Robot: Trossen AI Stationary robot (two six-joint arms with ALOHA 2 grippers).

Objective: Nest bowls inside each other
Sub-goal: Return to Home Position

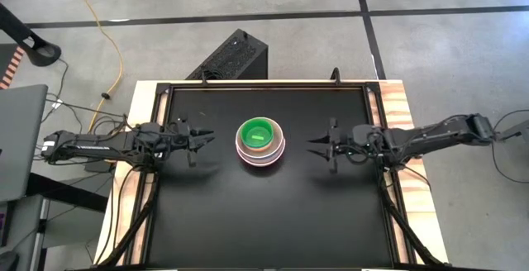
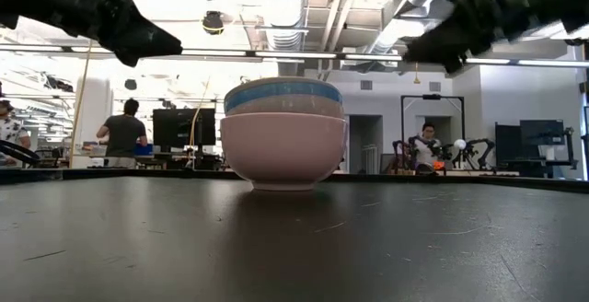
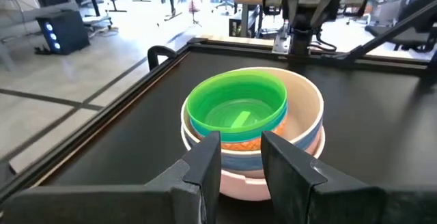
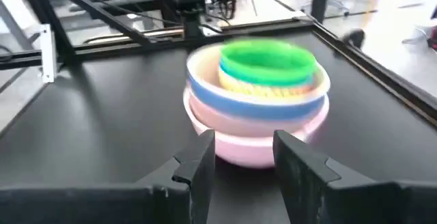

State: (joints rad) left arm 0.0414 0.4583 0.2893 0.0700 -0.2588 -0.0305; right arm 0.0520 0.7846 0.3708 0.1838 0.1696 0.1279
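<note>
Seen from above, the stack of bowls (image 1: 260, 141) sat nested near the middle of the black table (image 1: 248, 221), with the small green bowl (image 1: 259, 135) innermost. The left gripper (image 1: 208, 140) and the right gripper (image 1: 314, 146) flanked the stack, each clear of it. At table height, the pink bowl (image 2: 281, 150) stood on the surface with the blue bowl (image 2: 283, 95) rising out of it. Past the left wrist, the jaws stood slightly parted and empty, facing the cream bowl (image 3: 307, 101). Past the right wrist, the jaws were spread wider and also empty.
</note>
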